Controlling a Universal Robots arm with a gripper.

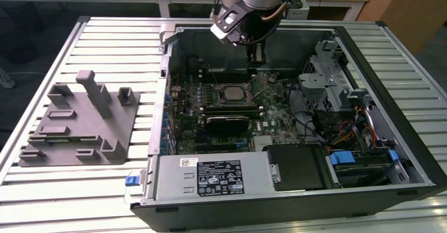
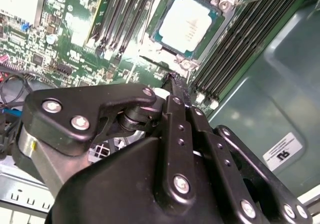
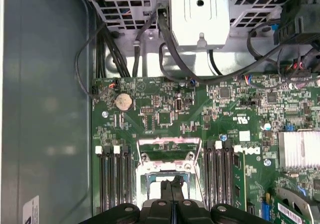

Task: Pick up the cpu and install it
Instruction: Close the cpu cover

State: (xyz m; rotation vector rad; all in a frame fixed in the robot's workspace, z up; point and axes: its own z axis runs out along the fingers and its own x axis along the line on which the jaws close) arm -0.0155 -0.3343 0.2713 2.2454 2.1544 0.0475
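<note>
Flat and square, the cpu [image 2: 187, 23] lies silvery lid-up in its metal socket frame [image 2: 227, 1]. The black gripper [image 2: 174, 81] hovers beside it, jaws pressed together, empty.

Exterior view: high, whole case [image 1: 279, 212]. Both wrist views: close over motherboard [image 2: 65, 38] [image 3: 165, 108], past claw [image 2: 175, 79] [image 3: 172, 183], sharing socket [image 2: 226, 2] [image 3: 167, 156].

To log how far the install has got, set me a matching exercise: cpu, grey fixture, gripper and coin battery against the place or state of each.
Things:
1. cpu
2. grey fixture
3. gripper
4. coin battery

Places or states:
A. on the slatted table, outside the computer case
B. lying in the socket
C. shut, over the green board near the socket
D. round and silver, flat on the board

Pairs: 1-B, 2-A, 3-C, 4-D
</note>
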